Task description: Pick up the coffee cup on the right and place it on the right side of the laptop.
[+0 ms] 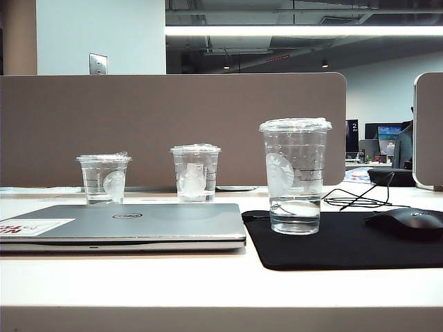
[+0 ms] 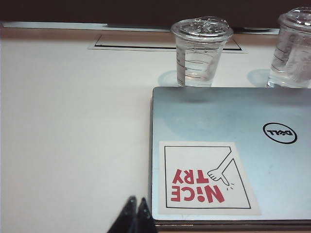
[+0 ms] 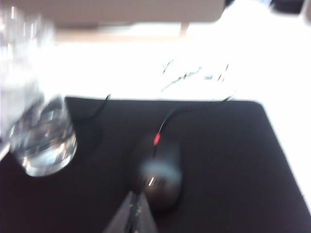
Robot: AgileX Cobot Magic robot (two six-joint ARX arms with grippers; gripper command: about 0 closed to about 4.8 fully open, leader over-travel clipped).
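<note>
Three lidded clear cups stand upright on the tabletop [image 1: 221,283]. Two short cups [image 1: 104,178] [image 1: 195,173] sit behind the closed laptop [image 1: 138,223], which lies flat. Right of the laptop, the coffee cup [image 1: 295,176] stands on the black mouse pad [image 1: 332,245], some water at its bottom, beside the mouse [image 1: 408,223]. Left hand [image 2: 136,206] closed, empty, near the laptop's sticker corner. Right hand [image 3: 135,208] closed, empty, short of the mouse.

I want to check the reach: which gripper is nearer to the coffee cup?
Right. The right gripper, shut, hangs short of the mouse pad, the coffee cup in its view. The left gripper, shut, sits by the laptop corner, cup not in its view.
</note>
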